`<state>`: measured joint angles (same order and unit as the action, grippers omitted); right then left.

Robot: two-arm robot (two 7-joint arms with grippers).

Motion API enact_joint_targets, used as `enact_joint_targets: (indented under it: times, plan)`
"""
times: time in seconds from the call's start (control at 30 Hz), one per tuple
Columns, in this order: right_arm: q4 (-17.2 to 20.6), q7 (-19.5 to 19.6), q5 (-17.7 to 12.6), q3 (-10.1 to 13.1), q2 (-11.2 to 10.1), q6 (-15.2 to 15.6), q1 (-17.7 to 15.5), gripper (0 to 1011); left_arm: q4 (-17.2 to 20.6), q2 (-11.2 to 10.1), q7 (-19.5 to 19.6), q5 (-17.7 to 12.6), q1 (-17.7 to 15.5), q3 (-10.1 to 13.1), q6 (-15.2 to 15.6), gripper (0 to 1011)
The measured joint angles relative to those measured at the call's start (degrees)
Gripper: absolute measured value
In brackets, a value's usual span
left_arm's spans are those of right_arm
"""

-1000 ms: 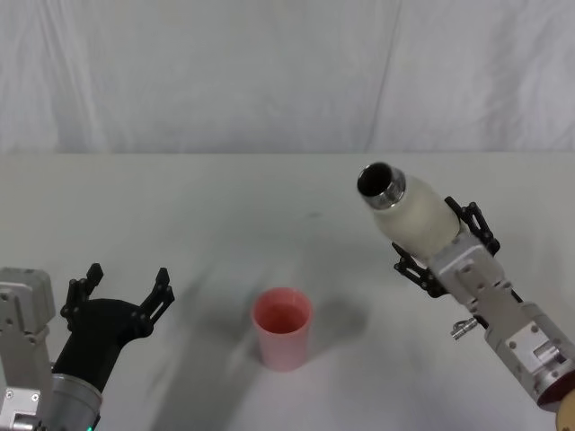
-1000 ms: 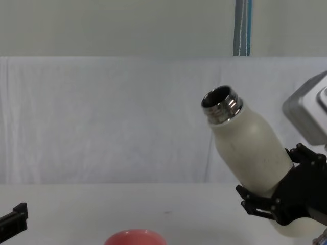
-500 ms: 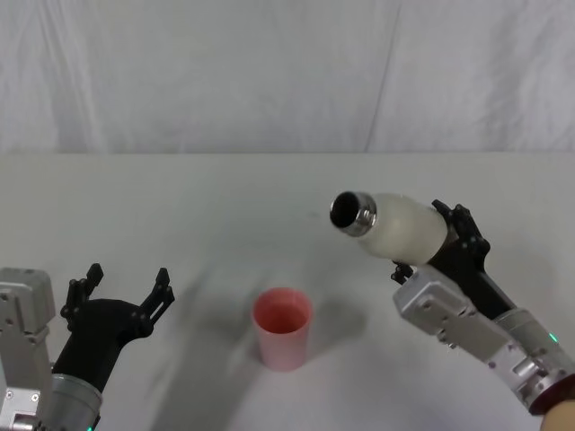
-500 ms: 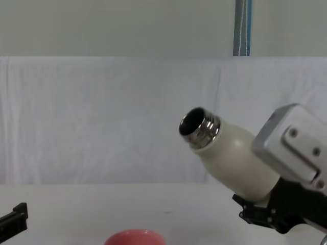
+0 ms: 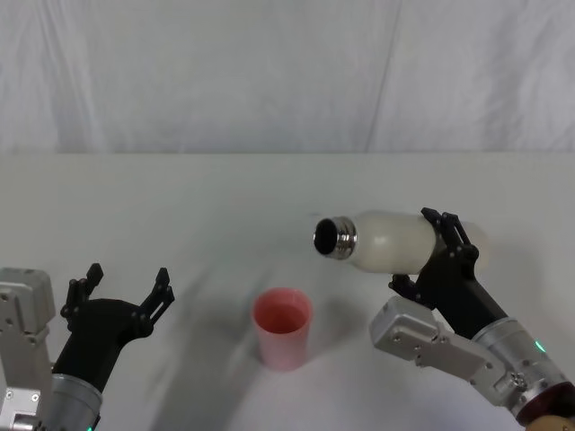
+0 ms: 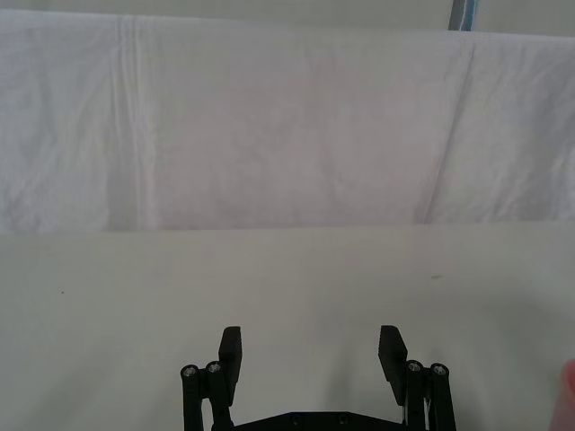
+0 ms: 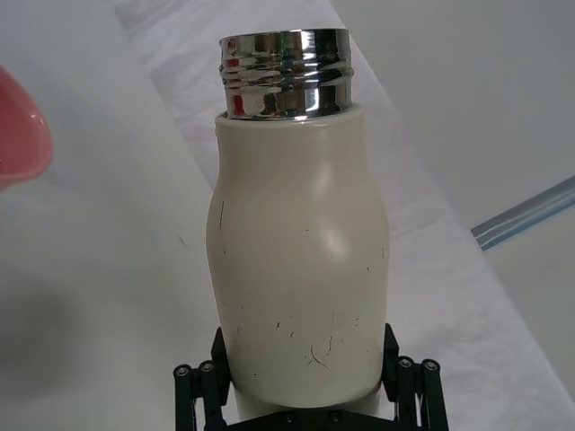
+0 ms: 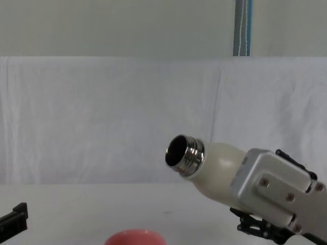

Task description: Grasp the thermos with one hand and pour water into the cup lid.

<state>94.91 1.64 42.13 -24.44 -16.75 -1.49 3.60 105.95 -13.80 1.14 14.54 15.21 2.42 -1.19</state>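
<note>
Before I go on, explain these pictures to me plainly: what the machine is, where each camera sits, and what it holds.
This is a robot with two arms, each ending in a black hand. One camera looks down from its head, one looks forward from its chest, and one sits on each wrist. A white table stands before a white cloth backdrop. On it stands a pink cup lid, open side up. The right hand is shut on the thermos, a cream bottle with a steel neck, tilted almost level, its open mouth pointing toward the cup lid and higher than it. No water is seen flowing. The left hand waits open at the robot's left, holding nothing.
</note>
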Motion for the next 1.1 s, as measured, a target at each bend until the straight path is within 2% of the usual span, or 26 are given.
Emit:
enact_joint_targets:
  times: [0.43, 1.1]
  plan:
    - [-2.2, 3.4, 5.1, -2.1, -0.3, -0.6, 1.0, 960, 0.0, 0.0, 0.0, 0.0, 0.0, 0.0, 0.0, 1001]
    - [-4.1, 5.1, 11.3, -5.7, -2.1, 0.2, 3.0, 960, 0.0, 0.0, 0.0, 0.0, 0.0, 0.0, 0.0, 1001]
